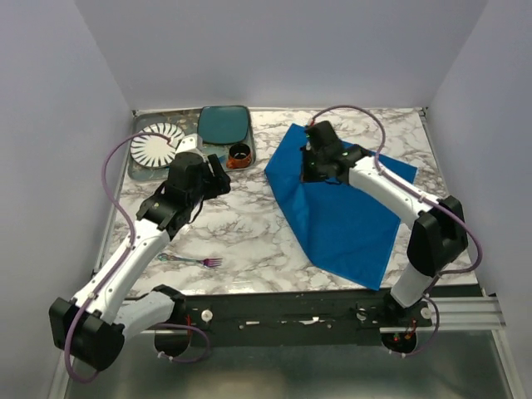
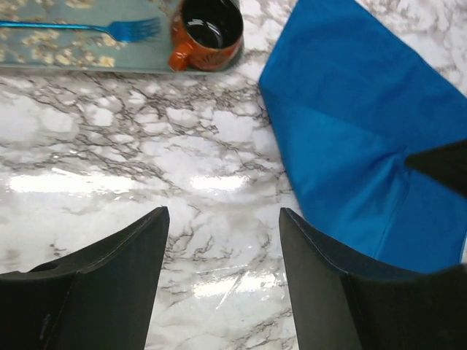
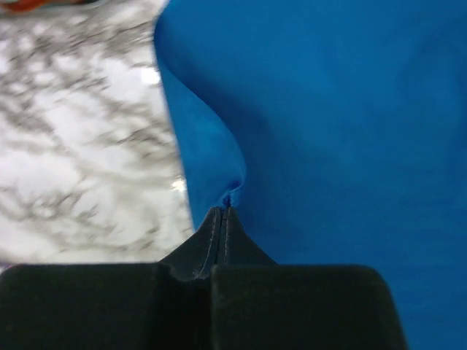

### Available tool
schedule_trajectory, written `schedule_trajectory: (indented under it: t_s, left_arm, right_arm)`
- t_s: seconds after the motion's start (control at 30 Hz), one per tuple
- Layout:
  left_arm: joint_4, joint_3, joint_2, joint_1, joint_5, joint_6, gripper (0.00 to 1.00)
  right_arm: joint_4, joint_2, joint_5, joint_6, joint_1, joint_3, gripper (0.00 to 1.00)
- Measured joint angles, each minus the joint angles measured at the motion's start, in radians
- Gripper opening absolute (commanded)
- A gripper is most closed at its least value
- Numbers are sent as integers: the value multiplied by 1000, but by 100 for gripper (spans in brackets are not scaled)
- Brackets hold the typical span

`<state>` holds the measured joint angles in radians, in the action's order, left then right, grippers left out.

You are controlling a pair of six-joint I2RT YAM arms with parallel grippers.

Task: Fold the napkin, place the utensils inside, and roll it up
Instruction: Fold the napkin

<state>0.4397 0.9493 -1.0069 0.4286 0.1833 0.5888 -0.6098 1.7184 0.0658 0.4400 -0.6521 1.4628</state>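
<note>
The bright blue napkin [image 1: 345, 216] lies on the right half of the marble table, its left part pulled up into a ridge. My right gripper [image 1: 310, 172] is shut on the napkin's left edge; in the right wrist view the fingertips [image 3: 225, 213] pinch a small fold of the cloth [image 3: 328, 109]. My left gripper [image 1: 218, 177] hovers open over bare marble left of the napkin [image 2: 350, 124], with nothing between its fingers [image 2: 222, 213]. A slim fork [image 1: 193, 261] with purple tines lies near the front edge, below the left arm.
A grey tray [image 1: 137, 172] at the back left holds a white striped plate [image 1: 158, 143], a dark teal plate [image 1: 224, 125] and an orange cup [image 1: 239, 155]. The left wrist view shows the cup [image 2: 208, 33] and a blue fork [image 2: 80, 28] on the tray. Walls enclose the table.
</note>
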Motion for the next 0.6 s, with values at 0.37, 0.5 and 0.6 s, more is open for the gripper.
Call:
schedule_trajectory:
  t_s: [0.37, 0.5, 0.6]
  left_arm:
    - [-102, 10, -216, 99, -149, 22, 69]
    - [-126, 29, -256, 124, -169, 26, 69]
    - [-145, 38, -281, 132, -185, 26, 72]
  right_arm:
    - [50, -11, -86, -177, 435, -180, 1]
    - [56, -5, -86, -219, 512, -173, 1]
    - [58, 18, -87, -242, 556, -154, 1]
